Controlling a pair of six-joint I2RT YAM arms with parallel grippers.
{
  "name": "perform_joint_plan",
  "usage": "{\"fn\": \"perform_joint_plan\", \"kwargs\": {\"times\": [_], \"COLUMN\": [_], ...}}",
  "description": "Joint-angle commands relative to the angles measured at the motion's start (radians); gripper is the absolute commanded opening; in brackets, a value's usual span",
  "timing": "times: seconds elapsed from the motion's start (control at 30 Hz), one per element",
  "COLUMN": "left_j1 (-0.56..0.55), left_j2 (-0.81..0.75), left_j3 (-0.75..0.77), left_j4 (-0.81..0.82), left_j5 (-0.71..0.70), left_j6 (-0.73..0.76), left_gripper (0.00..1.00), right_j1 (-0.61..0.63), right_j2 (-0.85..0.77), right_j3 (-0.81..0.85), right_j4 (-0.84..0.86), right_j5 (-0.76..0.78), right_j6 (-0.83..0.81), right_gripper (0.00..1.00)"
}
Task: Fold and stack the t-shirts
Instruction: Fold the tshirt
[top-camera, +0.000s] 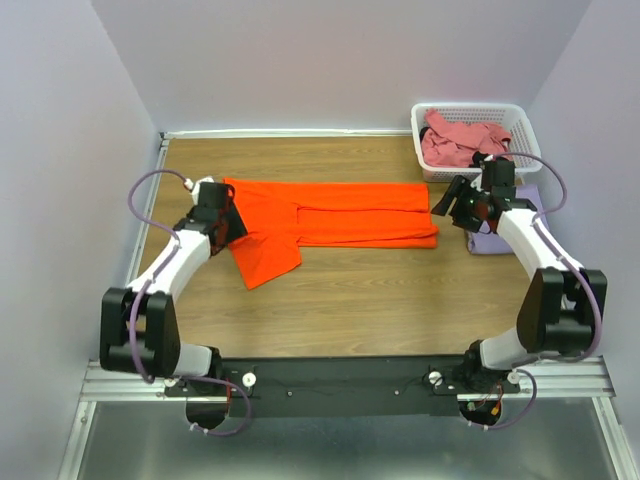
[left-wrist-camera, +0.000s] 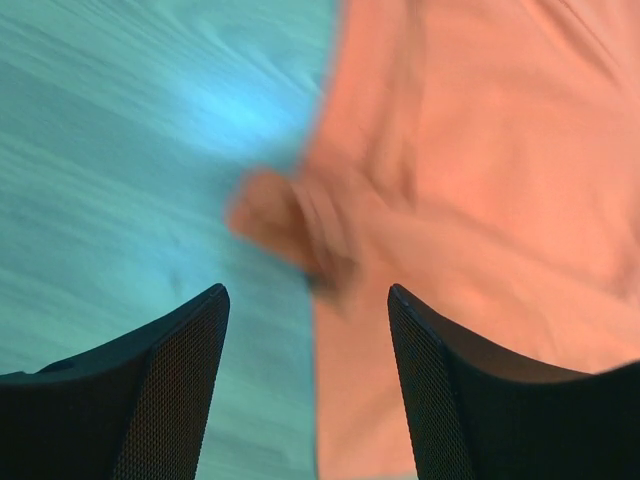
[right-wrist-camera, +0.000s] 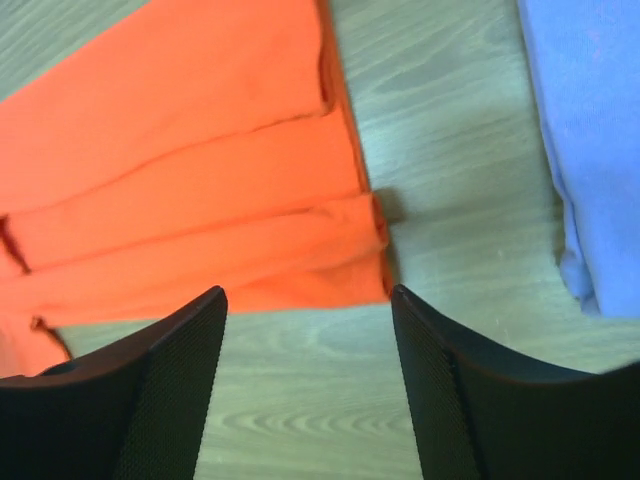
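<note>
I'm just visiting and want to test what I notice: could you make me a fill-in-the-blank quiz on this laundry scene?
1. The long folded shirt on the table is coloured ___.
2. The pink shirt lies in the white ___.
3. The left tool and right tool both hold their jaws ___.
4. The lavender shirt lies under the ___ arm.
Missing words: orange, basket, open, right.

Orange shirt (top-camera: 340, 222): soft matt cloth. Worktop (top-camera: 380, 300): smooth, grained wood. Basket (top-camera: 468, 108): white plastic lattice. Right claw (right-wrist-camera: 308, 290) has matt black, finely dimpled pads (right-wrist-camera: 150, 400).
</note>
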Motion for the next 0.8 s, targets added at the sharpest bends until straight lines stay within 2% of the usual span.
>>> {"fn": "perform_joint_plan", "kwargs": {"times": [0.0,0.13,0.27,0.53,0.77], "left_j1": [-0.116,-0.125,-0.133,-0.283,-0.364], "left_j2": [-0.126,-0.213,-0.243,-0.134,-0.023], "left_j3": [-0.094,-0.193,-0.187,-0.21,-0.206], "left_j4": [-0.07,-0.084,-0.09,-0.076,-0.053], "left_j5": [-0.058,-0.098,-0.06,-0.003,-0.024], "left_j6": [-0.057,-0.117,-0.094,-0.137,-0.149], "left_gripper": [0.73,0.73,0.73,0.66,0.58], "right_j1": [0.012,0.018,0.024,0.027,0.03], "right_j2": [-0.093,-0.154,-0.186,-0.185,-0.186], "right_j3": [-0.069,-0.118,-0.146,-0.152,-0.164], "right_j4": [-0.005,-0.014,-0.019,-0.02,-0.02], "right_j5": [-0.059,-0.084,-0.107,-0.131,-0.142], "right_j6": [-0.022,-0.03,-0.037,-0.03,-0.025], "right_gripper": [0.79,0.8,0.8,0.8,0.8]}}
